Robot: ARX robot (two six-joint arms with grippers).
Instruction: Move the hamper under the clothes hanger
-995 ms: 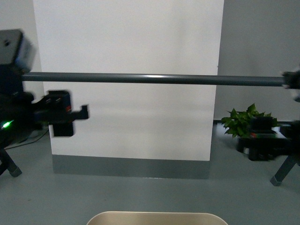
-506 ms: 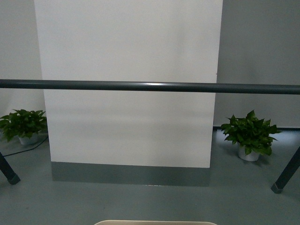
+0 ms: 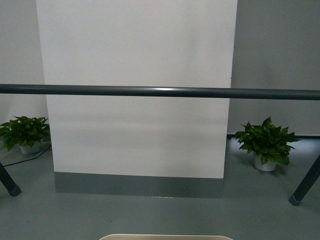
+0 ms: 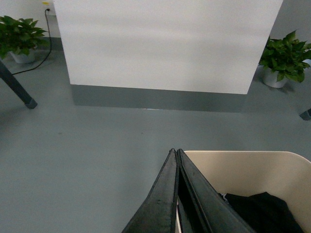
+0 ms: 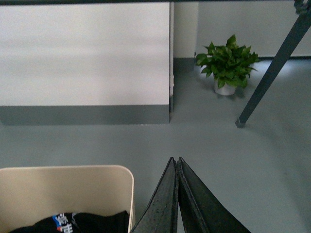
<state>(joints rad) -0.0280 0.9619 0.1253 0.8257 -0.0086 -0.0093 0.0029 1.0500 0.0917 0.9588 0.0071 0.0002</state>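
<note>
The clothes hanger's dark grey bar (image 3: 160,92) runs across the whole front view, with its angled legs at both sides (image 3: 305,184). The beige hamper shows only as a sliver of rim (image 3: 165,237) at the bottom of that view. In the left wrist view the hamper (image 4: 252,170) holds dark clothes (image 4: 265,211); my left gripper (image 4: 175,151) is shut and empty at its corner. In the right wrist view the hamper (image 5: 63,187) lies beside my shut, empty right gripper (image 5: 175,160). Neither gripper shows in the front view.
A white panel with a grey base (image 3: 137,100) stands behind the bar. Potted plants sit on the grey floor at left (image 3: 25,134) and right (image 3: 266,144). A cable (image 4: 46,43) runs near the left plant. A rack leg (image 5: 269,73) stands by the right plant.
Both arms have dropped out of the front view since two seconds ago, uncovering the plants. The bar now sits slightly lower in that view than two seconds ago.
</note>
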